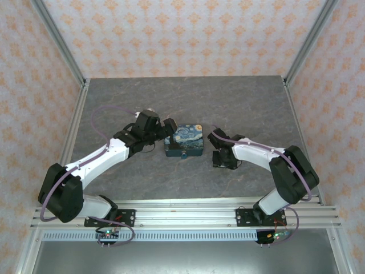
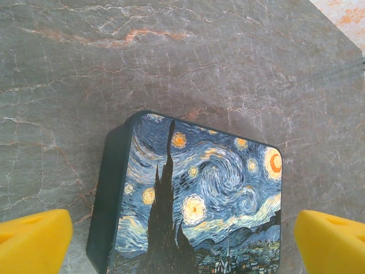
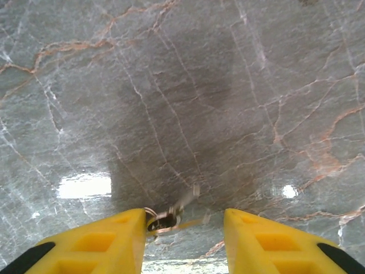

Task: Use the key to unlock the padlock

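Saw the right gripper (image 3: pixel 183 216) with fingers narrowed, a blurred key (image 3: pixel 164 221) between them, against one finger; could not tell whether gripped. Found the padlock (image 1: pixel 184 154) on the near side of the box (image 1: pixel 185 138), left of that gripper. Beyond, noted the left gripper (image 2: pixel 183 222) spread wide at the box's left edge, holding nothing.

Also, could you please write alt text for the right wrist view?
A small blurred metal thing, seemingly the key on its ring, sits between the yellow fingers of the right pincer, close against one finger. Behind it is the grey veined table with glare spots.
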{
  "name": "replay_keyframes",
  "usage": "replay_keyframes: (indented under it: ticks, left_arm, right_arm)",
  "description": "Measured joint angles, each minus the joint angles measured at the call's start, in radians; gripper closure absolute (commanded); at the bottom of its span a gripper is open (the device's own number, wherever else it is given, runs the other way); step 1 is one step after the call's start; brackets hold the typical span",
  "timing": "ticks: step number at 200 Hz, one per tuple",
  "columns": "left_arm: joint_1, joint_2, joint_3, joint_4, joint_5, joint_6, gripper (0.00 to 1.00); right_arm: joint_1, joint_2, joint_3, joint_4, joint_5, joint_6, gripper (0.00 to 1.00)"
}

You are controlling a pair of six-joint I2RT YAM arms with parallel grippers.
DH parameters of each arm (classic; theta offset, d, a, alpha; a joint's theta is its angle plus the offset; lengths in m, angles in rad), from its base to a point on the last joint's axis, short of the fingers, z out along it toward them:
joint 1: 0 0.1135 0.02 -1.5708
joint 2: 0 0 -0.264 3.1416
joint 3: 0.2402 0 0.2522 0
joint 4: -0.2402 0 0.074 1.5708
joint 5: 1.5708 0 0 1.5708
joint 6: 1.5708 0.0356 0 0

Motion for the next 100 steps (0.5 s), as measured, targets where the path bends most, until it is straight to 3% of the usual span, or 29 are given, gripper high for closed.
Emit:
replay_keyframes:
  ticks: [100]
  left_arm:
    - [0.000, 0.000, 0.000, 0.000, 0.000, 0.000, 0.00]
  right_arm:
    - [0.000, 0.003, -0.012, 0.072, -0.016, 0.049, 0.63]
